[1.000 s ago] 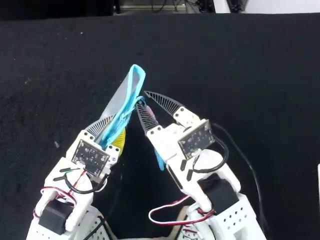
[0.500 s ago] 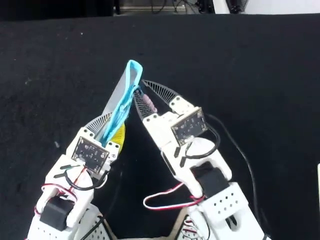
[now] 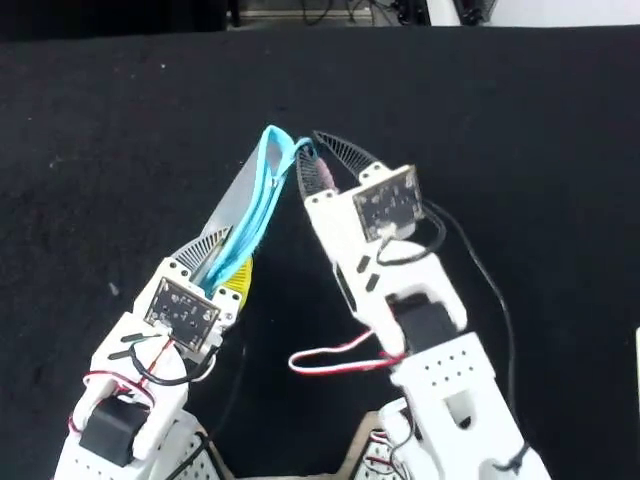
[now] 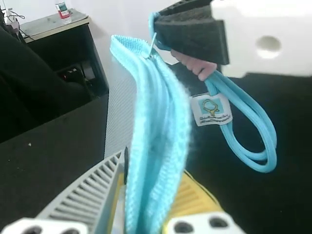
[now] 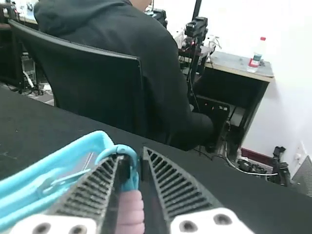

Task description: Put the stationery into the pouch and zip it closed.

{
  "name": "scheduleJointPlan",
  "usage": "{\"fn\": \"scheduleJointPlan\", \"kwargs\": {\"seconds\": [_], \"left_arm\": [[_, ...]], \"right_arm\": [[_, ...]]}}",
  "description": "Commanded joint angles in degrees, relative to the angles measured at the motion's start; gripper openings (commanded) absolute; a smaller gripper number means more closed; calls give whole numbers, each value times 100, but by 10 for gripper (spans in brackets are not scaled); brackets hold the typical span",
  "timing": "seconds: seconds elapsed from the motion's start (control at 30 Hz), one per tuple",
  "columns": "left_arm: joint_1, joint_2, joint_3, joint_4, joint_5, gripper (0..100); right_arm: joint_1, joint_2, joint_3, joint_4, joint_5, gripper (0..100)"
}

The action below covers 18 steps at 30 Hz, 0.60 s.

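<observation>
The pouch [image 3: 240, 205], grey mesh with a light blue zipper band, is held up off the black table between both arms. My left gripper [image 3: 226, 262] is shut on its near end, one grey finger and one yellow finger [image 4: 195, 207] clamping the blue edge [image 4: 156, 141]. At the pouch's far tip, my right gripper [image 3: 310, 160] is shut on the zipper pull [image 5: 126, 158]. A blue cord loop [image 4: 253, 141] and a small white tag [image 4: 210, 109] hang from the pull. A pink piece [image 5: 130, 209] sits between the right fingers. The zipper band looks open near its far end.
The black table [image 3: 500, 120] spreads around both arms. Its far edge runs along the top of the high view. A white object [image 3: 637, 360] peeks in at the right edge. A dark chair [image 5: 87, 83] and a desk stand in the room behind.
My right gripper has slid from the middle of the zipper band to the pouch's far tip, and its arm has stretched forward. The left gripper has kept its hold and place.
</observation>
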Motion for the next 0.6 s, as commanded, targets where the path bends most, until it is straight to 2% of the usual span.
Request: {"fn": "scheduleJointPlan", "kwargs": {"seconds": [0.0,0.23,0.57], "left_arm": [[-22,88,426,202,88,29],[-22,88,426,202,88,29],[-22,88,391,308,88,29]], "right_arm": [[466,365,-708,-193,-18,11],[484,1121,-1358,-193,-18,11],[1055,1780,-1833,-193,-18,11]]}}
